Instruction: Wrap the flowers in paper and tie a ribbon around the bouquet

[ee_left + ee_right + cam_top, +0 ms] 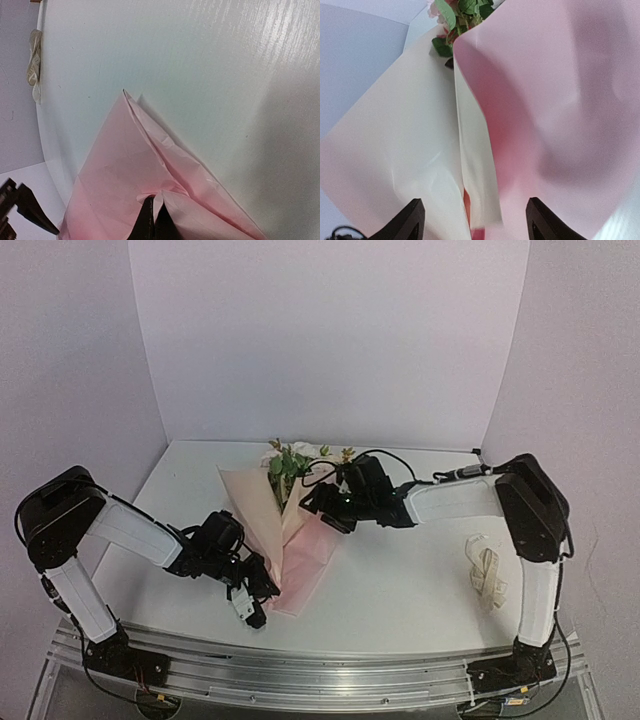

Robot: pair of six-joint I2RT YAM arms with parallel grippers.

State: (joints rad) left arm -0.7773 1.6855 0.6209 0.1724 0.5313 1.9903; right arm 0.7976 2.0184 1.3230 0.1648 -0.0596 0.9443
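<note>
From above, the left fingers (262, 588) clench the lower edge of the paper (305, 555) at centre frame, likely to keep it folded around the flowers (290, 460). The right fingers (318, 505) are spread over it. The ribbon (486, 575) lies at the right on the white desk (400, 590), with white walls around.
Left wrist: the fingers are clenched on a pink fold.
Right wrist: the fingers are released, with paper between them.

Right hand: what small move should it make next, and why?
Probably close the right hand on the paper. It stands open over the folded flap, holding nothing. The left hand pinches the paper's lower end, and the ribbon lies untouched on the table.
</note>
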